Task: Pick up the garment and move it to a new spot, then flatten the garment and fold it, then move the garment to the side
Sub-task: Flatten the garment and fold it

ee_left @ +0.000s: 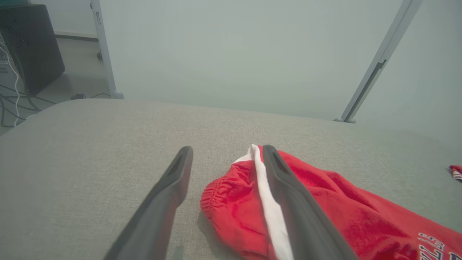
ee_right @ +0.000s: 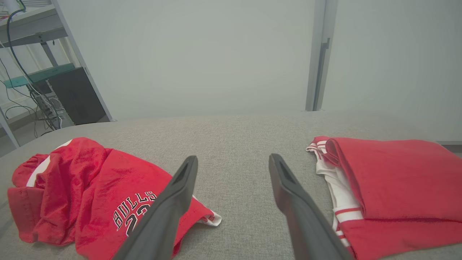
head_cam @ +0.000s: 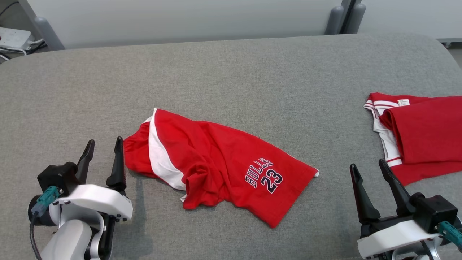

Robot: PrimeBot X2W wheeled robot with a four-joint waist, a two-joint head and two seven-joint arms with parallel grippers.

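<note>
The garment point(head_cam: 216, 166) is a pair of red shorts with a white side stripe and "BULLS 23" printed in dark letters. It lies crumpled in the middle of the grey cloth-covered table point(head_cam: 231, 72). My left gripper point(head_cam: 104, 141) stands open just left of the waistband end, nothing between its fingers. In the left wrist view the garment point(ee_left: 325, 202) lies under and right of the left gripper point(ee_left: 227, 148), whose right finger point(ee_left: 288, 195) crosses the white stripe. My right gripper point(head_cam: 367, 164) is open at the lower right, apart from the shorts point(ee_right: 83, 187).
A second red and white garment, folded point(head_cam: 426, 133), lies at the table's right edge, just beyond the right gripper point(ee_right: 233, 158), and is seen again as a folded pile point(ee_right: 389, 173). Bare grey surface stretches behind the shorts. A pale wall stands past the far edge.
</note>
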